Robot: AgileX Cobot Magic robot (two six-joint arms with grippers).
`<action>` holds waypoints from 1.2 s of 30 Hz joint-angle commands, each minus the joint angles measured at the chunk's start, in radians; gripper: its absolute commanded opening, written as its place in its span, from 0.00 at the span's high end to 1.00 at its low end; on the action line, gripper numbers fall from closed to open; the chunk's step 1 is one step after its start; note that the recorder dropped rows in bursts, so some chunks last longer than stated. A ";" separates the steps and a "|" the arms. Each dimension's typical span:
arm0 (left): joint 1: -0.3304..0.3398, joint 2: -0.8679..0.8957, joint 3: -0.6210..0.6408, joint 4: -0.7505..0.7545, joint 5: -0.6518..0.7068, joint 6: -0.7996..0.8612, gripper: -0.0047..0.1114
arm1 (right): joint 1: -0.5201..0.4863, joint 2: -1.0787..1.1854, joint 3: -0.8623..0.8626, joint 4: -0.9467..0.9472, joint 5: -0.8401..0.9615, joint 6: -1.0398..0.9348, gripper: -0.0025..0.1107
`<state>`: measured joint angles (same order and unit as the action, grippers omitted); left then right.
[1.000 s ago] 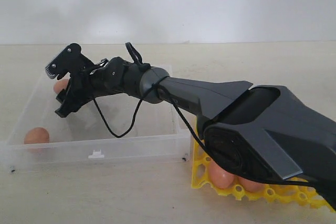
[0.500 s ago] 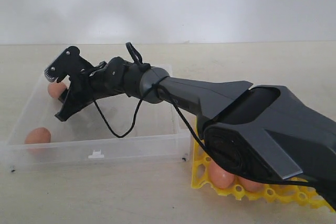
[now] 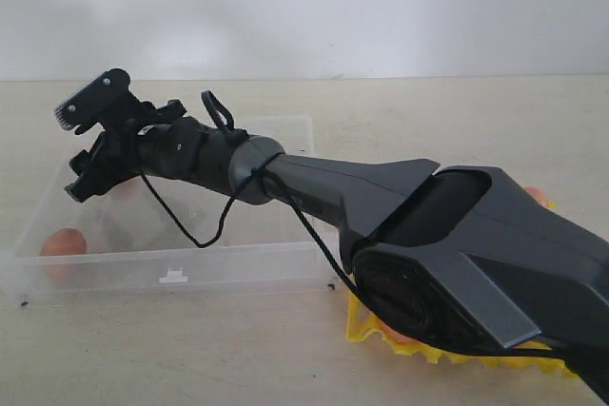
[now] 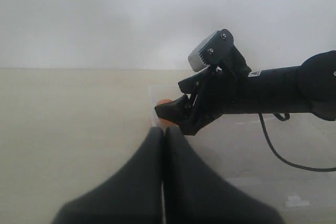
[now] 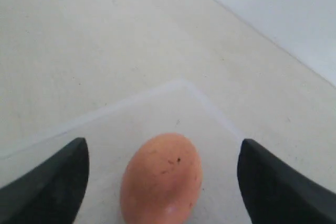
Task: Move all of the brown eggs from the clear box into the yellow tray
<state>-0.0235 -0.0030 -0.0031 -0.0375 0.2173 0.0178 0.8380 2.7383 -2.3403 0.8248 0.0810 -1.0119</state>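
My right gripper (image 3: 82,145) reaches across to the far left corner of the clear box (image 3: 238,268) and stands open. In the right wrist view a brown egg (image 5: 161,179) lies on the box floor midway between the open right gripper (image 5: 163,148) fingers, touching neither. A second brown egg (image 3: 62,244) lies in the box's near left corner. The yellow tray (image 3: 366,330) is mostly hidden under the right arm. My left gripper (image 4: 164,130) is shut and empty, looking at the right gripper (image 4: 189,83) and the egg (image 4: 164,102) behind it.
The right arm's long dark body (image 3: 476,263) spans the scene from lower right to the box, with a black cable (image 3: 181,230) hanging into the box. An orange egg (image 3: 538,195) peeks out behind the arm on the right.
The right gripper has moved left and farther back, to the box's far left corner. The egg there is now hidden behind it in the exterior view. The jaws stay open.
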 commanded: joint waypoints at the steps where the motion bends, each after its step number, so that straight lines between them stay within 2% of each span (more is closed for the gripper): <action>1: -0.010 0.003 0.003 0.000 -0.008 0.002 1.00 | -0.012 -0.006 -0.005 0.007 0.029 0.189 0.35; 5: -0.010 0.003 0.003 0.000 -0.008 0.002 1.00 | -0.025 -0.006 -0.005 0.007 0.153 0.289 0.48; 11: -0.010 0.003 0.003 0.000 -0.008 0.002 1.00 | -0.030 -0.006 -0.005 0.000 0.184 0.323 0.51; 12: -0.010 0.003 0.003 0.000 -0.008 0.002 1.00 | -0.030 -0.006 -0.005 0.000 0.196 0.323 0.55; 14: -0.010 0.003 0.003 0.000 -0.008 0.002 1.00 | -0.030 -0.006 -0.005 0.000 0.223 0.323 0.70; 16: -0.010 0.003 0.003 0.000 -0.008 0.002 1.00 | -0.030 -0.006 -0.005 -0.021 0.273 0.323 0.94; 17: -0.010 0.003 0.003 0.000 -0.008 0.002 1.00 | -0.030 -0.007 -0.005 -0.045 0.288 0.326 0.98; 22: -0.010 0.003 0.003 0.000 -0.008 0.002 1.00 | -0.030 -0.035 -0.005 -0.249 0.385 0.409 0.98; 26: -0.010 0.003 0.003 0.000 -0.008 0.002 1.00 | -0.030 -0.088 -0.005 -0.560 0.556 0.683 0.98; 29: -0.010 0.003 0.003 0.000 -0.008 0.002 1.00 | -0.030 -0.130 -0.005 -0.773 0.770 0.861 0.98; 32: -0.010 0.003 0.003 0.000 -0.008 0.002 1.00 | -0.030 -0.176 -0.005 -0.832 1.039 0.868 0.98; 34: -0.010 0.003 0.003 0.000 -0.008 0.002 1.00 | -0.029 -0.203 -0.005 -0.835 1.139 0.842 0.98; 36: -0.010 0.003 0.003 0.000 -0.008 0.002 1.00 | -0.029 -0.230 -0.005 -0.836 1.140 0.839 0.98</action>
<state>-0.0235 -0.0030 -0.0031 -0.0375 0.2173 0.0178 0.8136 2.5583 -2.3403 0.0088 1.1562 -0.1707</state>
